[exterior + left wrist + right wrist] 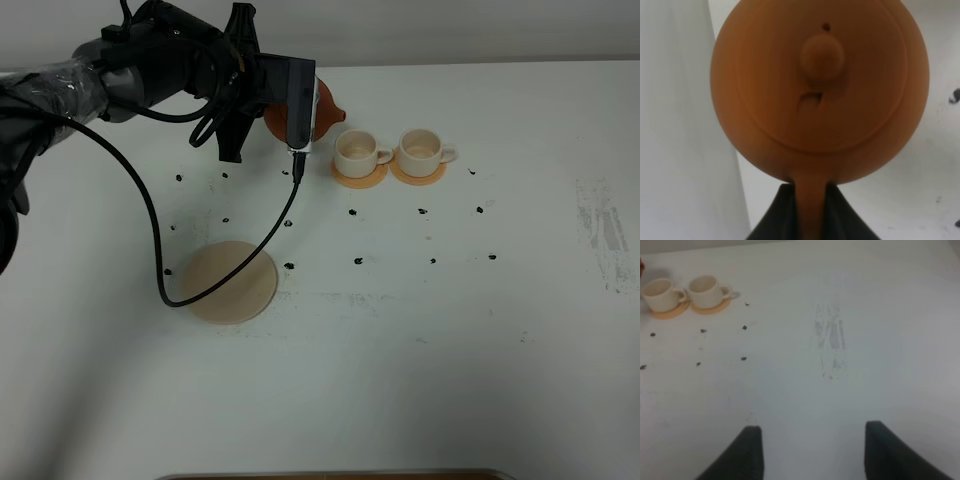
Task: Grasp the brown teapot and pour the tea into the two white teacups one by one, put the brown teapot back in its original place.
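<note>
My left gripper [811, 220] is shut on the loop handle of the brown teapot [820, 90]. In the exterior high view the teapot [328, 108] is held above the table at the back, mostly hidden behind my left wrist, its spout towards the left white teacup [357, 150]. The right white teacup [421, 148] stands beside it; each sits on an orange coaster [360, 177]. The pale beige disc coaster [230, 281] lies bare at front left. My right gripper [812, 450] is open and empty, far from the cups [660, 292].
Small black marks [358, 261] dot the white table [480, 330]. A black cable [150, 230] hangs from my left arm [170, 60] and loops over the beige disc. A scuffed grey patch [603, 230] shows at the right.
</note>
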